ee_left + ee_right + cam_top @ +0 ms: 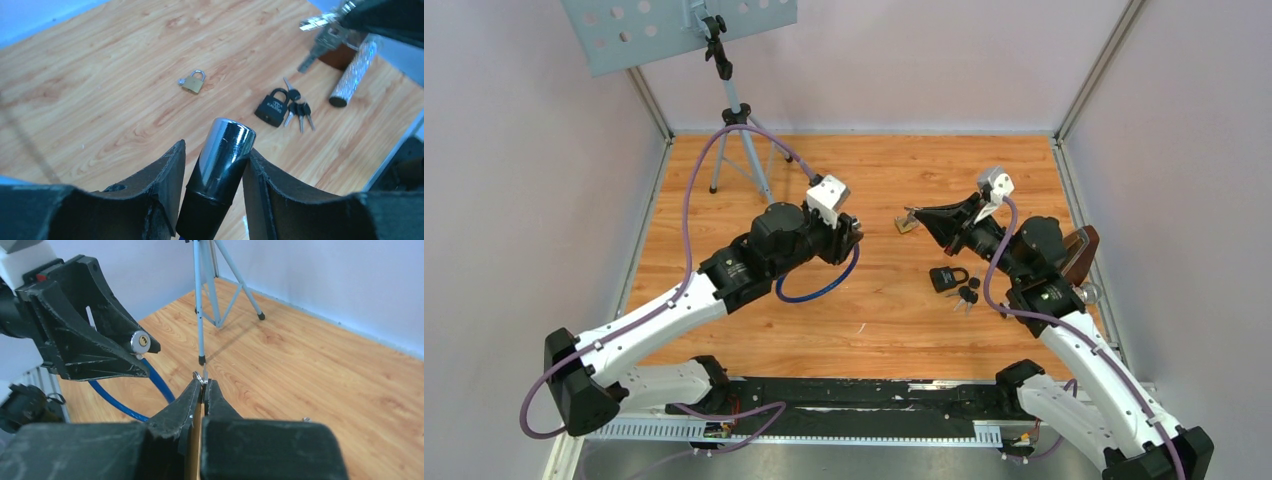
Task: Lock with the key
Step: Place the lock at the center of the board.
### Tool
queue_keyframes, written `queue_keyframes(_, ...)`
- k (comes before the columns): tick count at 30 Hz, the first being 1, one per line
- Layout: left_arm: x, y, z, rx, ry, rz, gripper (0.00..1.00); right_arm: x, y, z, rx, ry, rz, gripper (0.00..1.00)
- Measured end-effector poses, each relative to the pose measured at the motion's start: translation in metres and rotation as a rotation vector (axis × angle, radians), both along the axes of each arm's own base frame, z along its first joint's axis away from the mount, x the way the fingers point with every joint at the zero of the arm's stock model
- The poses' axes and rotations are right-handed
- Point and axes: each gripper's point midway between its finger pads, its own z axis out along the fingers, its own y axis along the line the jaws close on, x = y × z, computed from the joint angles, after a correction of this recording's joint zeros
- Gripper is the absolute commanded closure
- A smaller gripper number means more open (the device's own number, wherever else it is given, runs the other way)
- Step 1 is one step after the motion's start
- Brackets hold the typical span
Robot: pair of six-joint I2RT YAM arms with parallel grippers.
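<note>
My left gripper (pixel 854 236) is shut on the chrome cylinder of a cable lock (pixel 226 148). The lock's blue cable (pixel 820 291) loops down from it. In the right wrist view the lock's keyhole face (pixel 140 341) points toward my right gripper, up and to the left of its tips. My right gripper (pixel 921 215) is shut on a key (pixel 204 375) on a ring; the key's blade and a second key on the ring show past the fingertips. In the left wrist view the key bunch (pixel 322 27) hangs at the top right. A gap separates key and keyhole.
A small brass padlock (pixel 193 82) lies on the wooden floor between the grippers. A black padlock (pixel 947 277) with a bunch of keys (pixel 299 108) lies nearer the right arm. A glittery silver cylinder (pixel 352 75) and a brown object (pixel 1081 255) lie at the right. A tripod stand (pixel 739 120) stands at the back left.
</note>
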Motion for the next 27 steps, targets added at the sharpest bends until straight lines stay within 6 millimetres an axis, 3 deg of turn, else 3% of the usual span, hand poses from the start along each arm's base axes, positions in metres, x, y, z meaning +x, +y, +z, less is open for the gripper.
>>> queue_keyframes(6,0.016,0.012,-0.003,-0.125,0.142,0.149,1.0,0.004,-0.001,-0.006,0.101,0.15,-0.041,1.0)
queue_keyframes(10,0.024,0.01,-0.016,-0.212,0.243,0.212,1.0,0.005,0.001,-0.02,0.153,0.256,-0.05,1.0)
queue_keyframes(18,0.037,0.0,-0.098,-0.317,0.521,0.27,1.0,0.001,0.014,-0.062,0.176,0.443,-0.032,1.0)
queue_keyframes(20,0.04,0.002,-0.113,-0.314,0.56,0.294,0.91,-0.003,0.017,-0.075,0.178,0.484,-0.026,1.0)
queue_keyframes(21,0.043,0.004,-0.118,-0.313,0.571,0.317,0.76,-0.004,0.018,-0.082,0.177,0.504,-0.025,1.0)
queue_keyframes(24,0.05,0.016,-0.121,-0.286,0.563,0.395,0.52,-0.006,0.024,-0.104,0.168,0.559,-0.038,1.0)
queue_keyframes(25,0.052,0.022,-0.123,-0.265,0.557,0.431,0.38,-0.007,0.027,-0.115,0.159,0.579,-0.042,1.0)
queue_keyframes(27,0.056,0.037,-0.126,-0.221,0.536,0.504,0.27,-0.01,0.038,-0.139,0.128,0.628,-0.045,1.0)
